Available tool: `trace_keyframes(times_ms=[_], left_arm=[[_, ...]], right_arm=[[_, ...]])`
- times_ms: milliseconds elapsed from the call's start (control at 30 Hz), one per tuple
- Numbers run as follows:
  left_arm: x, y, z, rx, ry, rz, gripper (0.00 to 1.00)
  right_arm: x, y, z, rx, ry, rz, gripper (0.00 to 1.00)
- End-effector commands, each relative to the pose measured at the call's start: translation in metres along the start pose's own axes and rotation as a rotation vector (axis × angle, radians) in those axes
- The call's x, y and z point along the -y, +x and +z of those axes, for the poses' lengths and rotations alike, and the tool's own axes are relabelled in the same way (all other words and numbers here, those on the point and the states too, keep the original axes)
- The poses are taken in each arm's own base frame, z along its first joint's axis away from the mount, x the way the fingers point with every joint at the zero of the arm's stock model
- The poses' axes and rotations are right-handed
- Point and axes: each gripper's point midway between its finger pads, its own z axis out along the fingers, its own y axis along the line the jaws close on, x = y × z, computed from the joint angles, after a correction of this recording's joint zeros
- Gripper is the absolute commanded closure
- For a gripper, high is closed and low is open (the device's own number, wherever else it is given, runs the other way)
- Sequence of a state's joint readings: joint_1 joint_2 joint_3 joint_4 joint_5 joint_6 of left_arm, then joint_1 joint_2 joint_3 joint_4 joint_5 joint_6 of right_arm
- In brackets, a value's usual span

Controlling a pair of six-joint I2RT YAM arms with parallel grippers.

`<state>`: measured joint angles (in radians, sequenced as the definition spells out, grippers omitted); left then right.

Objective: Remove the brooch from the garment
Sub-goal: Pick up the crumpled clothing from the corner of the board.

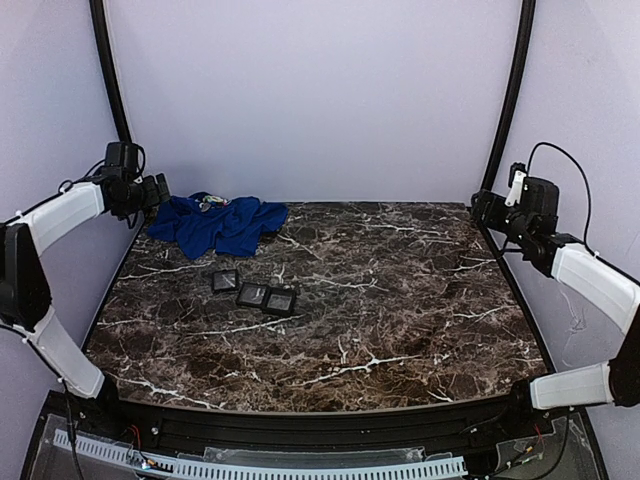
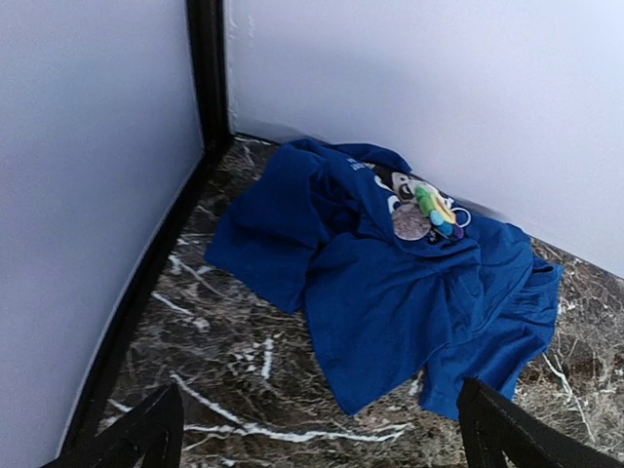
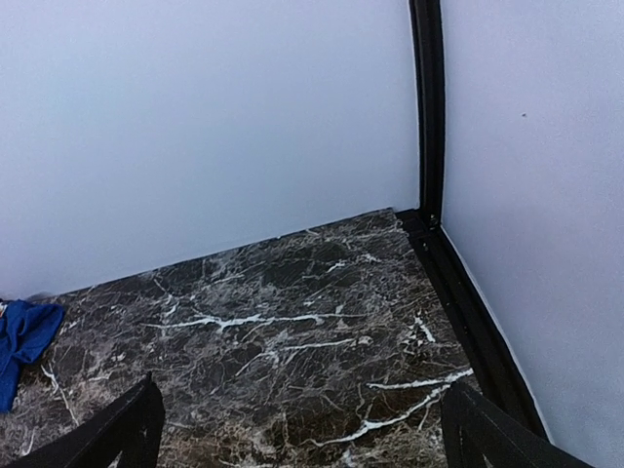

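Brooch point(image 2: 430, 209): sits on the crumpled blue garment point(image 2: 390, 312).
Left gripper point(image 2: 320, 414): spread wide, empty, hovering near the garment.
Right gripper point(image 3: 302, 408): spread wide, empty, well apart from it.

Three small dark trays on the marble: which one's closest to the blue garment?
The leftmost small dark square tray, standing alone nearest the crumpled blue cloth garment; the middle tray and right tray sit side by side, farther right.
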<state>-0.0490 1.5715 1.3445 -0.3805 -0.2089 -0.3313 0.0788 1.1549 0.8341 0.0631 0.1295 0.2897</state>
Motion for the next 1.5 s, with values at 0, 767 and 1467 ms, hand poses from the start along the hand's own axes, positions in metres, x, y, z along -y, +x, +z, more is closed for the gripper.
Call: trace_keyframes(times_ms=[0, 767, 1467], left_arm=[[0.051, 0.026, 0.035, -0.164, 0.134, -0.052, 0.0], [0.142, 0.128, 0.173, -0.364, 0.178, 0.021, 0.05], [0.179, 0.05, 0.124, -0.18, 0.358, 0.046, 0.99]], right_arm=[[-0.032, 0.017, 0.0, -0.062, -0.085, -0.053, 0.01], [-0.105, 0.059, 0.01, -0.167, -0.213, -0.066, 0.01], [-0.216, 0.084, 0.002, -0.205, -0.413, -0.124, 0.02]])
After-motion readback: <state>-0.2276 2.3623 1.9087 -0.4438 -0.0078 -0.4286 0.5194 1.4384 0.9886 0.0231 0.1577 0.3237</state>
